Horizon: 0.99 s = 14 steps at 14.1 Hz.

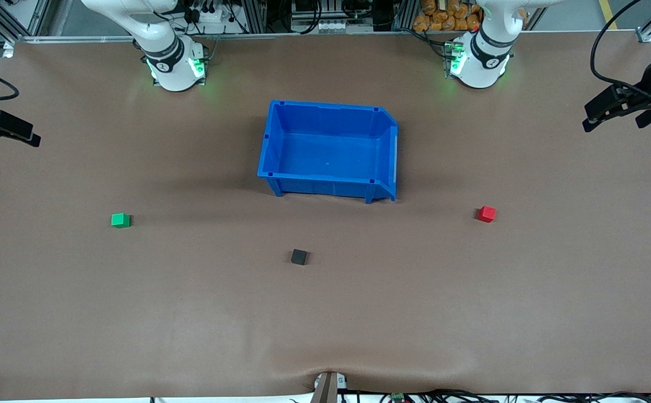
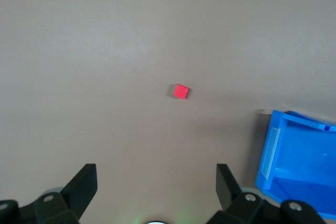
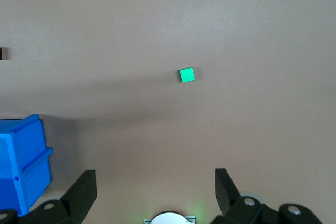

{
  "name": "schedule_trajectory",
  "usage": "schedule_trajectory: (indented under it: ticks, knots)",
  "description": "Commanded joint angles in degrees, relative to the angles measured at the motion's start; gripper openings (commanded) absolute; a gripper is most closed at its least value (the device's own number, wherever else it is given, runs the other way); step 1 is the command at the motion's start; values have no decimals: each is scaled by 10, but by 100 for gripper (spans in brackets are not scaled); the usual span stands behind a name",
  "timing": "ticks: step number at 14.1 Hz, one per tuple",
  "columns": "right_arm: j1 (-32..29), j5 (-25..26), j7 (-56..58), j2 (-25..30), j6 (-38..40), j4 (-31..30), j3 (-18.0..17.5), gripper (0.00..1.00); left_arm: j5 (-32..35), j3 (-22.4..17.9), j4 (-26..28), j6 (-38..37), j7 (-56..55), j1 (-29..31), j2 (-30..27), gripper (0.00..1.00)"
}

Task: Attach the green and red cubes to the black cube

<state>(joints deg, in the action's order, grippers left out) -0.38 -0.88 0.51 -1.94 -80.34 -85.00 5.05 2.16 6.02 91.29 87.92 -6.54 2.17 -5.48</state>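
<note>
The brown table (image 1: 325,313) carries a blue bin (image 1: 329,149) in its middle. Both arms wait raised at the table's ends. The left end effector (image 2: 156,184) hangs over bare table at the left arm's end, its fingers spread wide and holding nothing. The right end effector (image 3: 155,184) does the same at the right arm's end. The three cubes lie well apart, all nearer to the front camera than the bin: the green cube (image 1: 120,220) toward the right arm's end, the red cube (image 1: 486,214) toward the left arm's end, the black cube (image 1: 299,257) nearest of the three.

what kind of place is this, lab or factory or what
Most likely a robotics lab bench. Two arms are bolted along one edge of a brown-covered table, aluminium framing and loose cables run along that same edge, and the only props are a blue bin and three small coloured cubes.
</note>
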Motion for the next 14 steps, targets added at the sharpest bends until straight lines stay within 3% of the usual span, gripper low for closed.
schedule_trajectory:
  ticks: [1, 7, 14]
  knots:
    - [2, -7, -10, 8, -1, -3, 0, 100, 0, 2, -19, -25, 9, -1, 6, 100]
    - [2, -7, -10, 8, -1, -3, 0, 100, 4, 3, -58, -66, 8, -2, 28, 100]
    - [9, -3, -11, -7, 1, 4, 0, 100, 6, 27, -38, -77, 12, 4, 22, 100]
